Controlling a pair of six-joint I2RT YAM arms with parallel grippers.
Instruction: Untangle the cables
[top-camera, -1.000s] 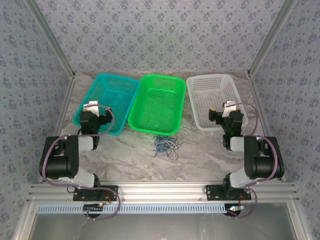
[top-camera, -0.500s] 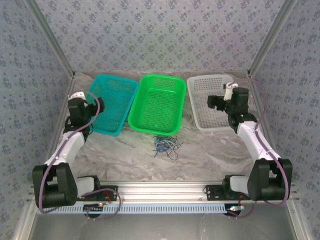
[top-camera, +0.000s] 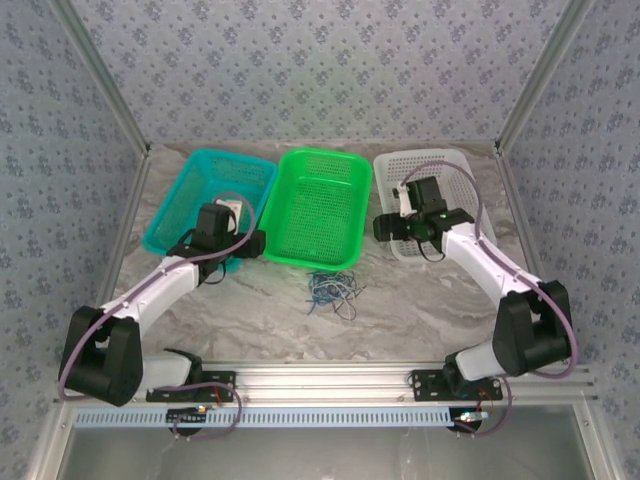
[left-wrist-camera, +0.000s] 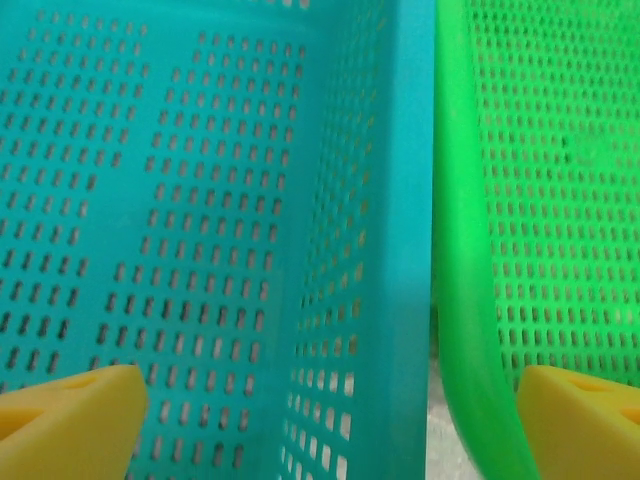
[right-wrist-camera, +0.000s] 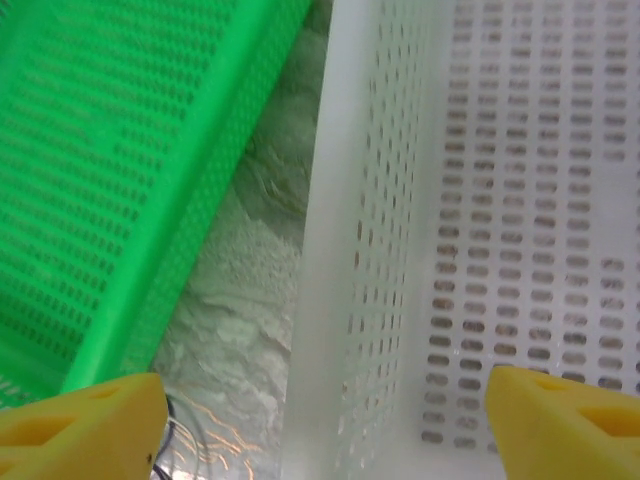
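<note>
The cables (top-camera: 332, 290) lie in a small tangle of thin blue, whitish and dark loops on the marble table, just in front of the green basket (top-camera: 315, 205). My left gripper (top-camera: 248, 243) hangs open over the gap between the teal basket (top-camera: 205, 190) and the green one. In the left wrist view its yellow fingertips (left-wrist-camera: 70, 420) stand wide apart, astride the teal wall (left-wrist-camera: 400, 250). My right gripper (top-camera: 386, 228) is open over the white basket's (top-camera: 450, 175) left wall (right-wrist-camera: 330, 300). A few cable strands (right-wrist-camera: 190, 445) show by its left finger (right-wrist-camera: 80, 425).
Three perforated baskets stand side by side at the back of the table, teal, green and white. Patterned walls and metal frame posts close in both sides. An aluminium rail (top-camera: 320, 385) with the arm bases runs along the near edge.
Both arms have reached out and swung inward: the left gripper from the teal basket's left side to its right rim, the right gripper from the white basket's right side to its left rim.
</note>
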